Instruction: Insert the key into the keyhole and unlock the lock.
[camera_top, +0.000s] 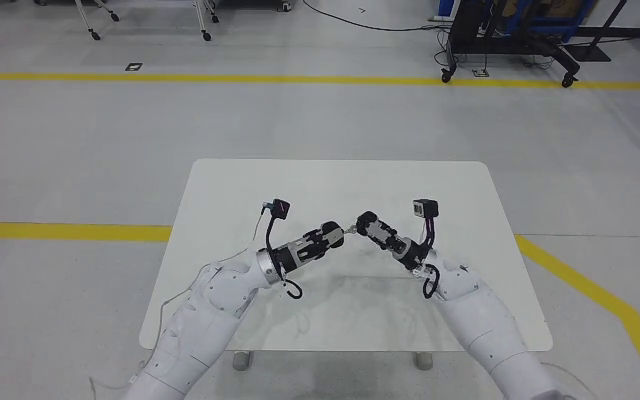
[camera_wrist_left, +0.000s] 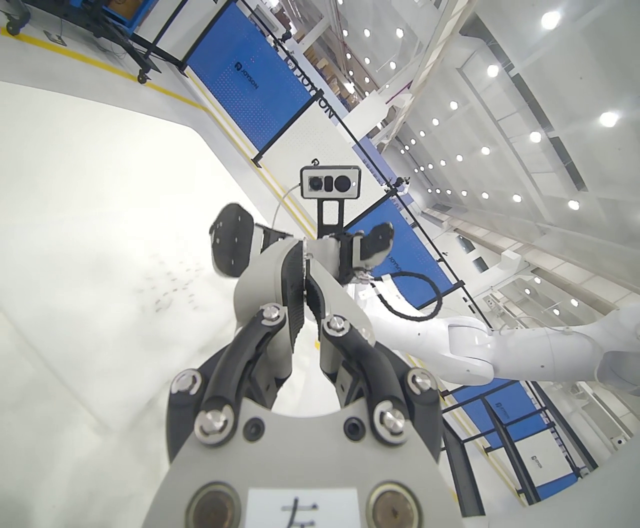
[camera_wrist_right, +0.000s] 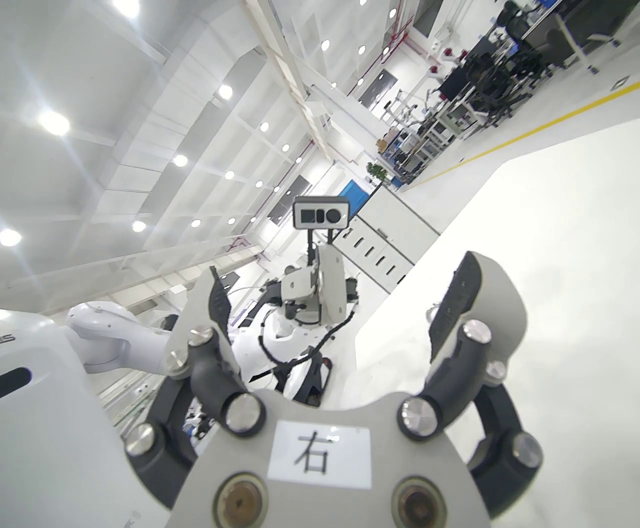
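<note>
You've got a white table (camera_top: 300, 190) on a pale floor (camera_top: 100, 150) with yellow lines (camera_top: 250, 78) (blue panels (camera_wrist_left: 240, 90) behind), ceiling lights (camera_wrist_right: 52, 122) overhead.

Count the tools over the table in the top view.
2: left tool just left of the middle of the table; right tool just right of it, tips nearly meeting. None looks hidden.

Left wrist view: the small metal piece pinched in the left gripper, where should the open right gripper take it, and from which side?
Probably best to grip the short end of the metal piece that sticks out past the shut left gripper; the rest is hidden inside it. Come straight on from the opposite side, where the right gripper faces it, open.
</note>
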